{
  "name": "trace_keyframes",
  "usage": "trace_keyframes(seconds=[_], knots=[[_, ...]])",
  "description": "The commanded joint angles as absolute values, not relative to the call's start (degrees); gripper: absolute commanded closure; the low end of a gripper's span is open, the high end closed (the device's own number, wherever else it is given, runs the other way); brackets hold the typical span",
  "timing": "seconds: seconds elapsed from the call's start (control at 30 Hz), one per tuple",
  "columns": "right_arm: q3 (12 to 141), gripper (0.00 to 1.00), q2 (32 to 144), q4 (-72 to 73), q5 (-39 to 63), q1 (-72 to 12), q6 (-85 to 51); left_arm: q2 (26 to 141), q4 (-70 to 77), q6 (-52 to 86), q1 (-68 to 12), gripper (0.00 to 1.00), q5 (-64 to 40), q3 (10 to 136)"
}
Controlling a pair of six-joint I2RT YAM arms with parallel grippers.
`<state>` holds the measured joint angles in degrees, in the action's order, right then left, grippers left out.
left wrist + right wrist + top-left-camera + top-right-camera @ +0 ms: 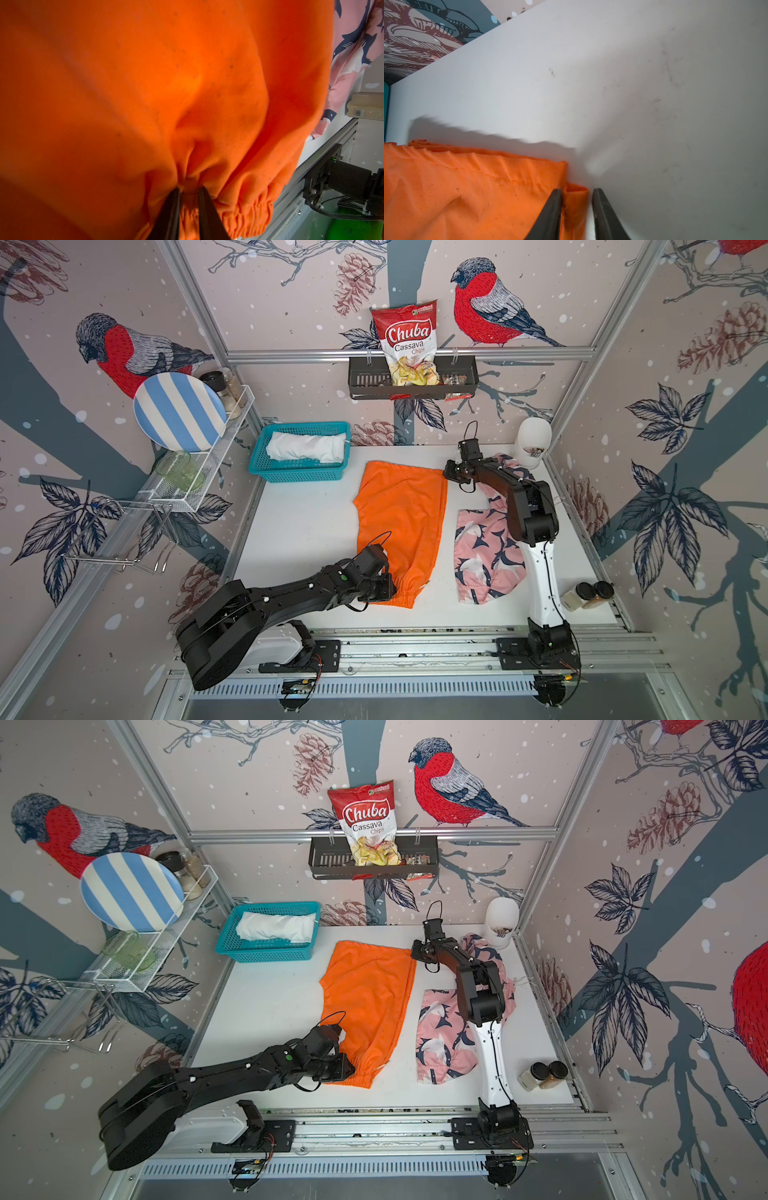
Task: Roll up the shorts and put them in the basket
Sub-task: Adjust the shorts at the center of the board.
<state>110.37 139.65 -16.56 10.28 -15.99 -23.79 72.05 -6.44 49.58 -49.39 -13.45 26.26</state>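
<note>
We find the plain bright orange cloth shorts spread flat and unrolled on the white table. The left hand is clamped on the gathered elastic waistband, at the end nearest the arm bases. The right hand straddles the far hem corner with its fingers apart. A sliver of table shows beside the cloth, so there is no pinch yet.

Risks, in our judgement:
- The right hand may catch one layer only, or miss the corner, so the roll starts skewed.
- Uneven pull between the hands may stretch the elastic and slip the waistband free.
- The pink patterned shorts lie just beside and could be dragged along
</note>
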Motion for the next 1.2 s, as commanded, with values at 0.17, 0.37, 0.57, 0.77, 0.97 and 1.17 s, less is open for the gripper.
trace_keyframes(seconds=[0.17, 0.37, 0.57, 0.77, 0.97, 1.17], knots=[[109.83, 0.87, 140.34, -17.40, 10.19, -16.02, -22.49, 72.98, -9.91, 49.15, -49.48, 0.78, -13.54, 25.86], [110.74, 1.00, 140.90, -15.98, 10.09, -15.62, -23.66, 73.16, -9.93, 49.15, -49.48, 0.78, -13.78, 26.03], [116.30, 1.00, 143.67, -13.83, 6.24, -13.79, -26.01, 72.08, -10.72, 48.95, -49.49, 0.79, -14.15, 26.28], [125.38, 1.00, 148.70, -17.78, 10.06, -12.83, -26.03, 74.89, -8.76, 48.17, -49.47, 0.76, -14.11, 29.38], [121.53, 0.73, 139.22, -21.80, 9.59, -13.17, -22.49, 79.21, -11.97, 45.44, -49.48, 0.74, -9.99, 38.11], [100.65, 0.54, 117.61, -18.82, 7.74, -15.08, -17.57, 76.99, -17.63, 43.04, -48.76, 0.73, -6.63, 43.82]])
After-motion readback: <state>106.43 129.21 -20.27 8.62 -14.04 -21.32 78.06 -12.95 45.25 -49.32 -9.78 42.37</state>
